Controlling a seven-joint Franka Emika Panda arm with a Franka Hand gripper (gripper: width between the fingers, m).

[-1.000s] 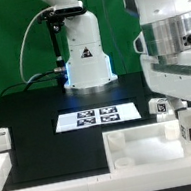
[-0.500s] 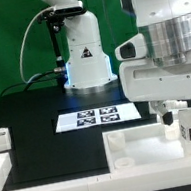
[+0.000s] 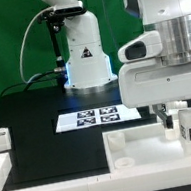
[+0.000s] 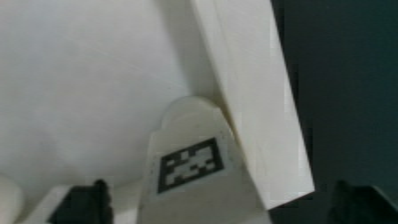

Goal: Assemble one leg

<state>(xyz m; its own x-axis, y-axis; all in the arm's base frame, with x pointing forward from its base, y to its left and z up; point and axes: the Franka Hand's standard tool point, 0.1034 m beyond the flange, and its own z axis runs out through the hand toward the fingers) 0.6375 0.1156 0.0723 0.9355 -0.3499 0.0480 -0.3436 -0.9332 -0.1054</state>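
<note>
A leg [image 3: 190, 125], a small white post with a black-and-white tag, stands upright at the exterior view's right on the white tabletop [image 3: 134, 154]. My gripper [image 3: 177, 117] hangs right over it. In the wrist view the leg [image 4: 192, 160] lies between my two dark fingertips [image 4: 84, 203], which stand wide apart on either side and do not touch it. The gripper [image 4: 210, 206] is open. The tabletop's raised rim [image 4: 240, 90] runs just beside the leg. Another leg [image 3: 3, 138] stands at the exterior view's far left.
The marker board [image 3: 97, 116] lies on the black mat behind the tabletop. The robot's white base [image 3: 85, 60] stands at the back. A white bar [image 3: 3, 169] edges the mat at the exterior view's left.
The arm has stayed in place, over the leg on the tabletop. In the last half second the gripper has turned clearly.
</note>
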